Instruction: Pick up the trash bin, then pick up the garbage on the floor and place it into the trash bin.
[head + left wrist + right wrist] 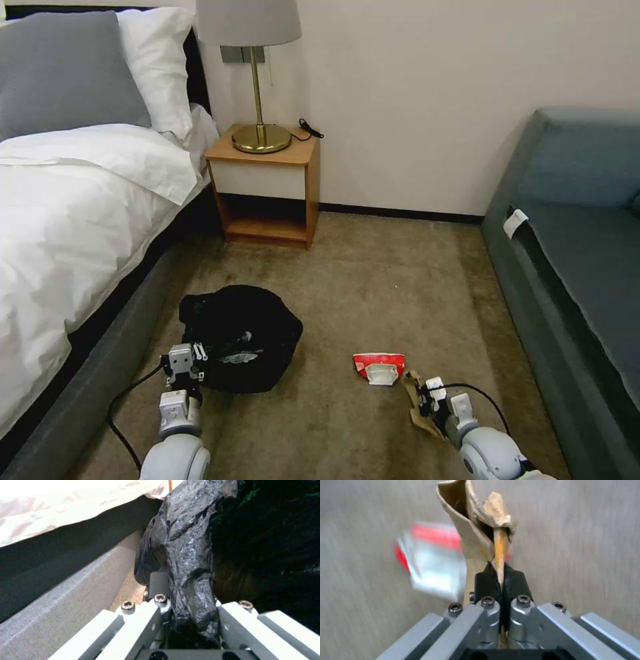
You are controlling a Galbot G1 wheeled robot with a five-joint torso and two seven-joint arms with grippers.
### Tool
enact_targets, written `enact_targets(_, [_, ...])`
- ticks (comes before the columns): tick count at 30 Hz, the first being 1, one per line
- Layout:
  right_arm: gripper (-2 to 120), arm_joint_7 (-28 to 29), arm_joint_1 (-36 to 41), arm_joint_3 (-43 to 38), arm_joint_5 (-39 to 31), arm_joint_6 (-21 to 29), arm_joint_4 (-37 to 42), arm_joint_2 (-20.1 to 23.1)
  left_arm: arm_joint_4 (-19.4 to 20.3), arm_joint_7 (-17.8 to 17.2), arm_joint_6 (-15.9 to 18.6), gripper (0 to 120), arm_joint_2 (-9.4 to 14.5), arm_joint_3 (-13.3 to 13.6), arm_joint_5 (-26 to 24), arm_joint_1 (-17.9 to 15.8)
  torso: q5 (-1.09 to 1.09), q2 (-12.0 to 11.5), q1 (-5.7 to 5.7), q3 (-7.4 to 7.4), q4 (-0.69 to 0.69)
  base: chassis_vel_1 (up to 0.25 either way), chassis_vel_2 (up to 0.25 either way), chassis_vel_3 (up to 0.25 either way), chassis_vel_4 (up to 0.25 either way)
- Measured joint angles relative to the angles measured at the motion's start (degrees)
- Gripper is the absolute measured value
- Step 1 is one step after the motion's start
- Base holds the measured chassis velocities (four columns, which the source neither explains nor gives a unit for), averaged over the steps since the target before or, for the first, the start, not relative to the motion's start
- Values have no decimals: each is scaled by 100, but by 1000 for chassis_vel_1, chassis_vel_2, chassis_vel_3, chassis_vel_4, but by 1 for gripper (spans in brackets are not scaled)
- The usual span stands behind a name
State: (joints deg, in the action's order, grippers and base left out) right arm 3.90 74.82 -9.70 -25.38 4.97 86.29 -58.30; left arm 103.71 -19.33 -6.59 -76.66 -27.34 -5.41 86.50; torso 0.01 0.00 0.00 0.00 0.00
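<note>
Right gripper point(499, 576) is pinching the tan scrap point(476, 530), pads point(486, 580) pressed together on a thin folded edge, most of the scrap sticking out past the tips. In the head view it is sitting low over the carpet point(373, 280) with the scrap point(415, 400) hanging beside it. The red-and-white packet point(379, 368) is lying on the floor just ahead of the right gripper point(427, 393), toward the bin, apart from the scrap. Left gripper point(190, 357) is clamping the bin point(240, 337) by its rim; in the left wrist view the fingers are closing on a fold of black liner point(186, 562), bed point(80, 220) right beside that arm. Bin mouth is looking tilted toward the right arm, and something pale is lying inside it; I can't tell what. Judgement: step in hand is carrying the scrap across to the bin. Grip is on an edge only, so I'd be moving slowly, keeping the wrist steady so the scrap isn't swinging or peeling out, clearing the packet rather than dragging over it, and releasing only once the tips are well over the opening. Left arm should be holding the mouth up and open; the liner fold could be slipping.
</note>
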Motion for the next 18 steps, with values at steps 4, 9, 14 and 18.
enact_targets(4, [0,-24,48,-86,-41,-604,255,-150,70,-5,-26,3,-18,33,1,108,0,0,0,0,0,0,0,0,0])
enact_targets(9, [0,-120,51,-128,-76,-1430,609,-415,283,-9,37,3,-27,116,-69,276,-2,0,0,0,0,0,0,0,0])
enact_targets(14, [0,-598,-167,-146,-261,-2316,638,-911,405,-14,82,3,-66,226,-174,378,-1,0,0,0,1,0,0,0,0])
enact_targets(18, [0,-1011,-252,-167,-501,-2494,859,-1155,442,-32,77,3,-127,281,-125,449,-1,0,0,0,1,0,0,0,0])
